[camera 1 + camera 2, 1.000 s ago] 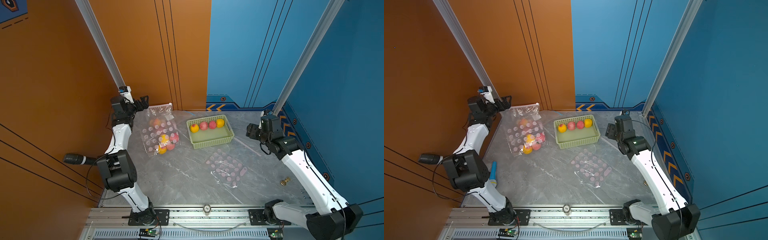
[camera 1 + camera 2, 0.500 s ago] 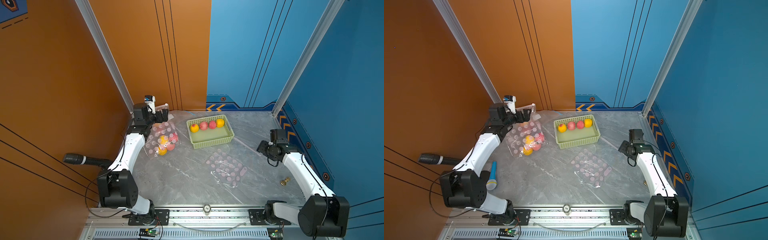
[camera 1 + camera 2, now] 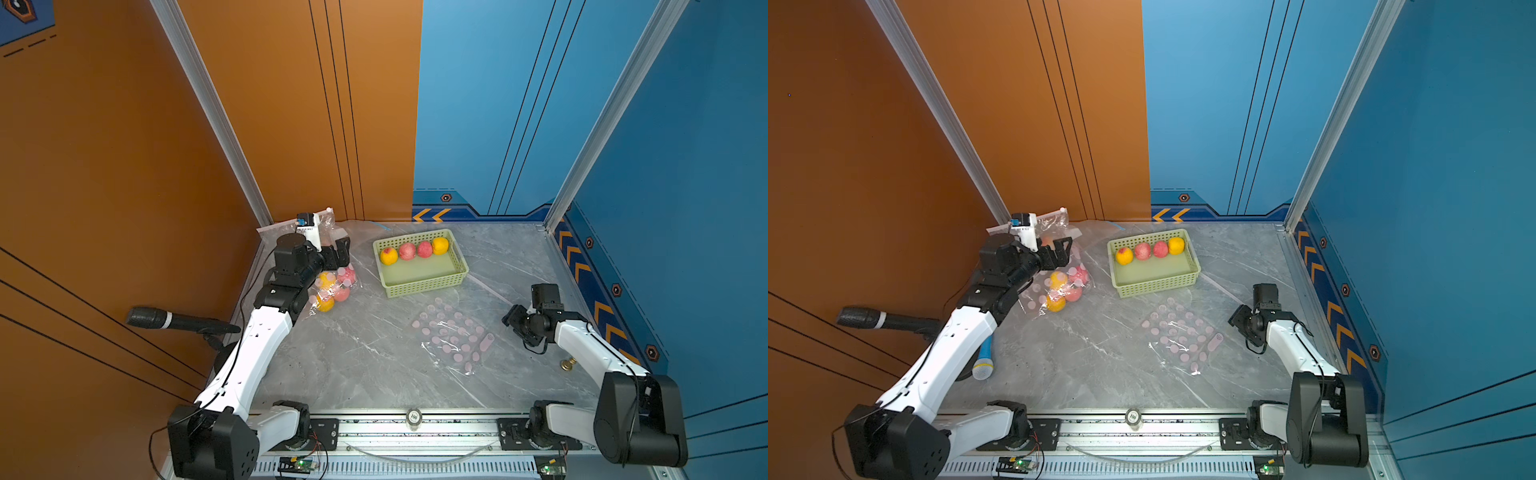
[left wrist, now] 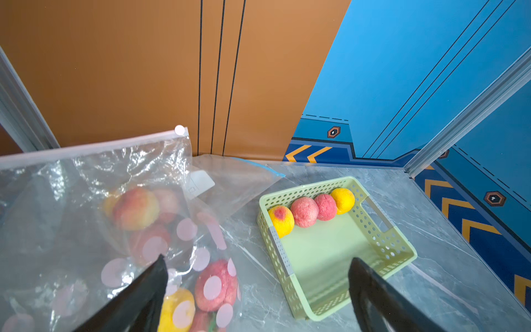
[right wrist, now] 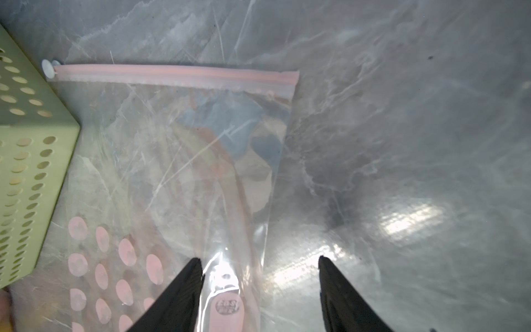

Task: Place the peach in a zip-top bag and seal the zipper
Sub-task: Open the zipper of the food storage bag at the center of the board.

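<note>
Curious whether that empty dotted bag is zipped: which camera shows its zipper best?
The right wrist view: the pink zipper lies close up, white slider by the green basket. Both top views show the empty bag small, zipper hardly visible; the left wrist view misses it.

White arm links [image 3: 266, 336], black joint housings [image 3: 636, 419], black tapered fingers [image 4: 138, 296], white camera mount [image 3: 311, 232]

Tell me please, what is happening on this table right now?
A two-armed robot is packing fruit into bags. The left gripper, fingers wide open and empty, hovers over a dotted zip-top bag that already has fruit in it, on the left side of the table. The right gripper, also open and empty, hangs above the edge of a flat dotted bag beside the green basket. Four peaches sit in the basket.
</note>
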You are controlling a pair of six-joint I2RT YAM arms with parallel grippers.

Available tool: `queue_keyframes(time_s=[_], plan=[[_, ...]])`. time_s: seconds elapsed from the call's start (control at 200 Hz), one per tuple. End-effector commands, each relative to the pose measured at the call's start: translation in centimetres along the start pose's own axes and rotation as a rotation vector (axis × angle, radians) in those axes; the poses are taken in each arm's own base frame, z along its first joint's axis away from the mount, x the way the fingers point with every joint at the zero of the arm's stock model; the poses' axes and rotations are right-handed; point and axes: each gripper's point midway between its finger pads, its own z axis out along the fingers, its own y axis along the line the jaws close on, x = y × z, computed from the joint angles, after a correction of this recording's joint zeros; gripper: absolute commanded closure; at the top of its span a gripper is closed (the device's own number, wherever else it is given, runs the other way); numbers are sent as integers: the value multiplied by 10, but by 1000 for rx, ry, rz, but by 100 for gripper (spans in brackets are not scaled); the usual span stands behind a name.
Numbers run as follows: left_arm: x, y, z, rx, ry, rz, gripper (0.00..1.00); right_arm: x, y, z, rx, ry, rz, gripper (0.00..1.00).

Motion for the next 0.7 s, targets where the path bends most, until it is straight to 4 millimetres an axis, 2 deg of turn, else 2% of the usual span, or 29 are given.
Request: queue_keyframes(time_s=[0.0, 0.13, 0.27, 0.441, 0.561, 0.631, 0.696], plan=[[9, 4, -7, -21, 0, -57, 2, -11, 22, 10, -94, -34, 9, 37], [13, 3, -11, -15, -3, -72, 2, -15, 36, 18, -127, -41, -9, 42], [15, 2, -10, -10, 3, -89, 2, -16, 42, 29, -125, -45, -14, 48], [12, -3, -10, 10, -3, -107, 2, -19, 38, 36, -90, -50, -4, 68], [10, -6, -10, 23, -3, -125, 2, -27, 31, 24, -31, -93, -21, 90], [10, -6, -12, 24, -4, -141, 2, -36, 24, 8, 29, -142, -46, 98], [10, -6, -13, 22, -2, -167, 2, -46, 18, -12, 76, -194, -72, 100]])
